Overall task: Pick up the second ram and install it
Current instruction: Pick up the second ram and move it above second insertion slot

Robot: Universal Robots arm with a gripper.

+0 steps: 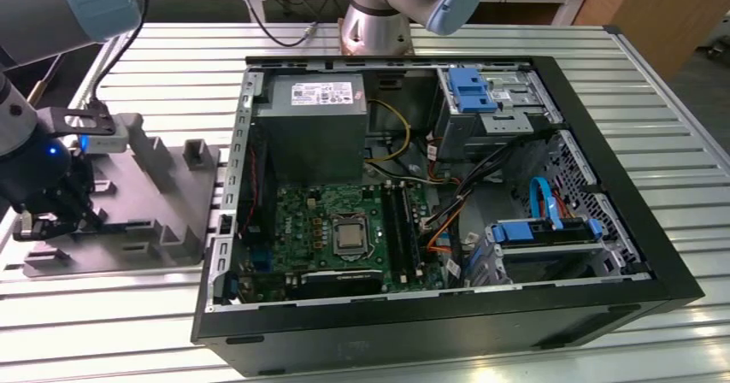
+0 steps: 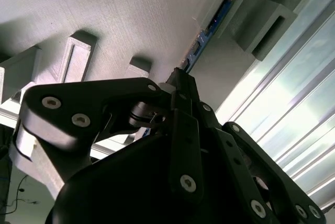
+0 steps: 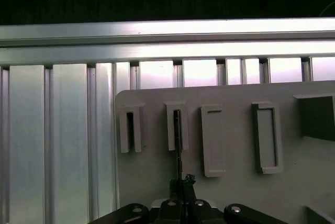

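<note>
The second ram is a thin blue-green board standing on edge in a slot of the grey fixture tray. In the first wrist view the ram appears edge-on as a dark line running from a slot block toward the fingers. My gripper sits at the stick's near end, its black fingers closed against both sides of it. In the second wrist view the gripper meets the ram's end. In the exterior view the gripper hangs low over the tray at the exterior view's left.
An open computer case lies at the exterior view's right, holding a green motherboard with black slot rails, a power supply and blue drive brackets. Upright blocks rise from the tray. A ribbed metal table is underneath.
</note>
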